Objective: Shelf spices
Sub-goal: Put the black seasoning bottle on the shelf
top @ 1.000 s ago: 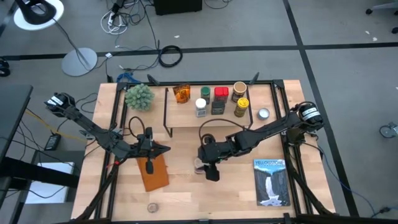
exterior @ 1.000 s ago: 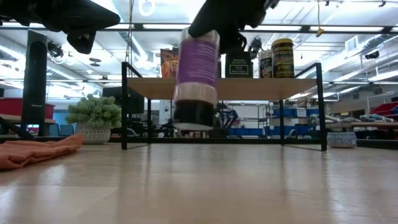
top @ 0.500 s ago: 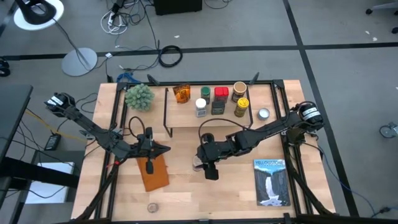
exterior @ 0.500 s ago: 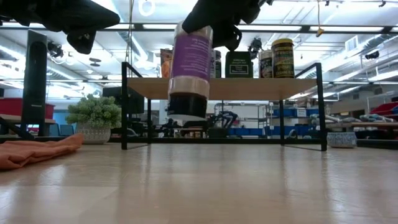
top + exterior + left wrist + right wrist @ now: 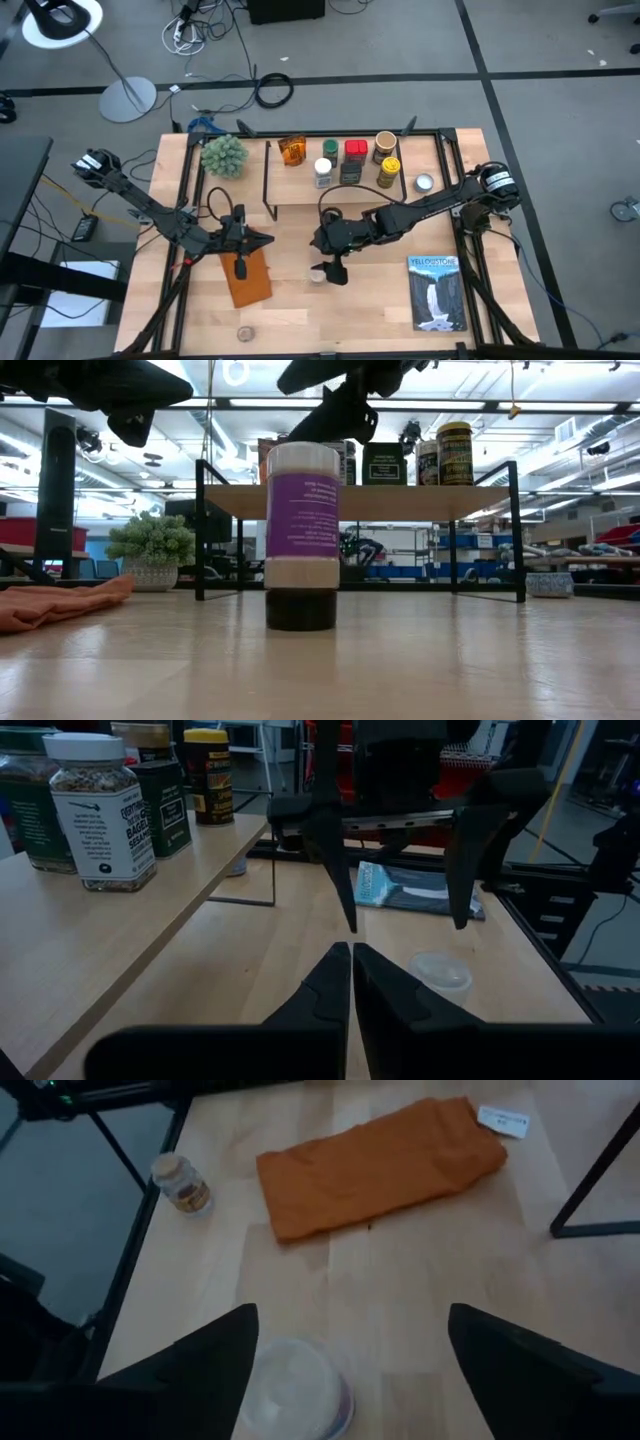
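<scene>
A jar with a purple label point(image 5: 301, 530) stands upside down on the tabletop, resting on its dark lid; its clear base point(image 5: 295, 1398) faces up. My right gripper point(image 5: 328, 266) hangs open just above it, one finger on each side, touching nothing. Several spices point(image 5: 350, 160) stand on the shelf point(image 5: 370, 502) at the far side. A small jar point(image 5: 243, 333) sits near the front edge. My left gripper point(image 5: 240, 268) waits shut over the orange cloth point(image 5: 248, 278).
A potted plant point(image 5: 224, 155) stands left of the shelf, and a small tin point(image 5: 424, 182) lies right of it. A blue-and-white book point(image 5: 436, 292) lies at the front right. Bare wood lies between the cloth and the book.
My right gripper held the purple-labelled jar lifted and slightly tilted, then opened and let it go. The jar now stands upright on the table on its lid, with the fingers spread above it.
</scene>
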